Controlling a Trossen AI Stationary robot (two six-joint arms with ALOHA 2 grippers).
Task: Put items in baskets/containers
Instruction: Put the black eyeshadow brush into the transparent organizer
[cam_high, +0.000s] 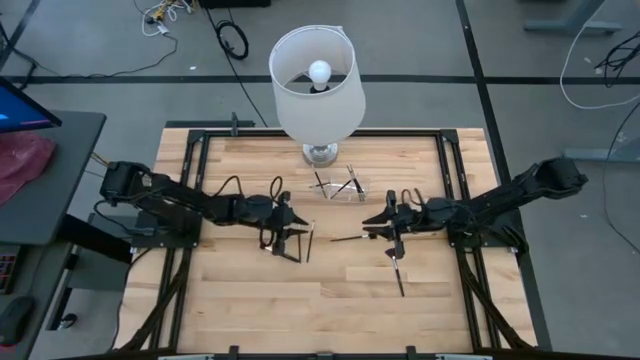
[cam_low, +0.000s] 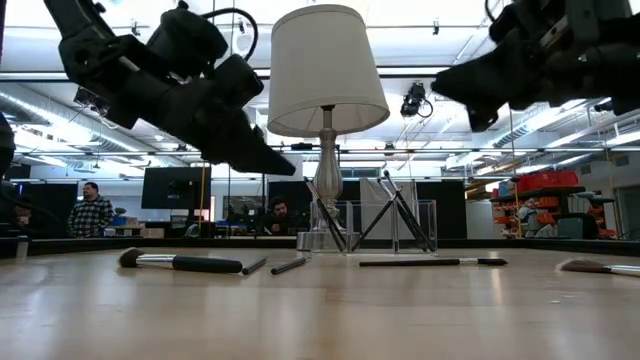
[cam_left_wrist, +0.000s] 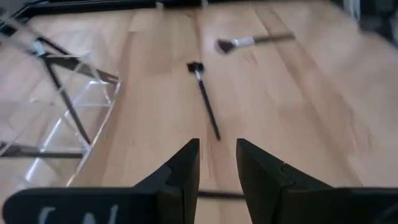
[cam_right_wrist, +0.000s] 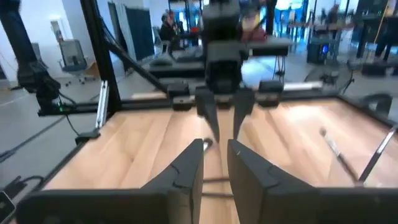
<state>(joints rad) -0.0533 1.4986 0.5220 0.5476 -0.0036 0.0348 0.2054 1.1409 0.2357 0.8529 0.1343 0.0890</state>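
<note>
I've got both arms hovering mid-table, facing each other. Left gripper (cam_left_wrist: 217, 163) jaws part open, empty, lined up on a dark brush (cam_left_wrist: 205, 99) at 12 o'clock. Right gripper (cam_right_wrist: 215, 163) same, holding nothing. Clear box (cam_high: 338, 187) w/ several brushes sits by lamp (cam_high: 316, 85).

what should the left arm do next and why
Probably ease the left gripper down and forward onto the thin dark brush lying on the wood just ahead of it, then close. Its fingers stand apart with nothing between them, the brush lines up with the gap, and the clear box already holding a few brushes sits close by for the drop.
</note>
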